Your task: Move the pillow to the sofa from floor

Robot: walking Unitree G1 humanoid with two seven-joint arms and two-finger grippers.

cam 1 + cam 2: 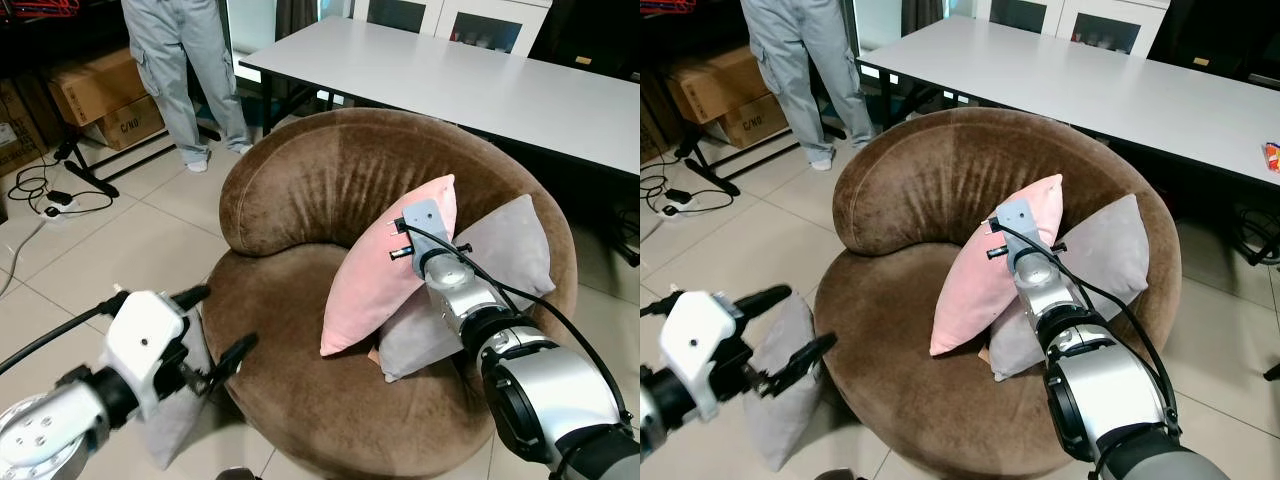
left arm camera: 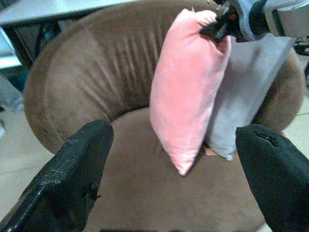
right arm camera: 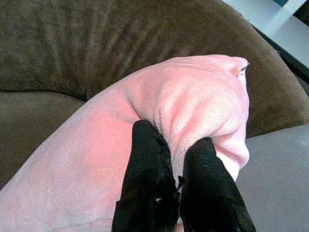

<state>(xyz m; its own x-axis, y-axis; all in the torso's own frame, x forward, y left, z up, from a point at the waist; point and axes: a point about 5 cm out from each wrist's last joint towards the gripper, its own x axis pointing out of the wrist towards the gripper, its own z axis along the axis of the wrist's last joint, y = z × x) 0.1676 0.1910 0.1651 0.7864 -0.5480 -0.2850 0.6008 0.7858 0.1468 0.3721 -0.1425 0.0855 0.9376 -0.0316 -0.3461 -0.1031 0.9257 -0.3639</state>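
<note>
A pink pillow (image 1: 372, 278) stands tilted on the seat of the round brown sofa (image 1: 300, 190), leaning on a grey pillow (image 1: 512, 250) behind it. My right gripper (image 3: 174, 141) is shut on the pink pillow's upper corner, pinching the fabric. A second grey pillow (image 1: 775, 405) stands on the floor against the sofa's front left side. Just above that pillow, my left gripper (image 1: 218, 322) hangs open and holds nothing, its fingers (image 2: 82, 164) pointing at the sofa.
A long white table (image 1: 480, 80) stands behind the sofa. A person (image 1: 185, 60) stands at the back left beside cardboard boxes (image 1: 95, 95). Cables and a power strip (image 1: 55, 200) lie on the tiled floor at the left.
</note>
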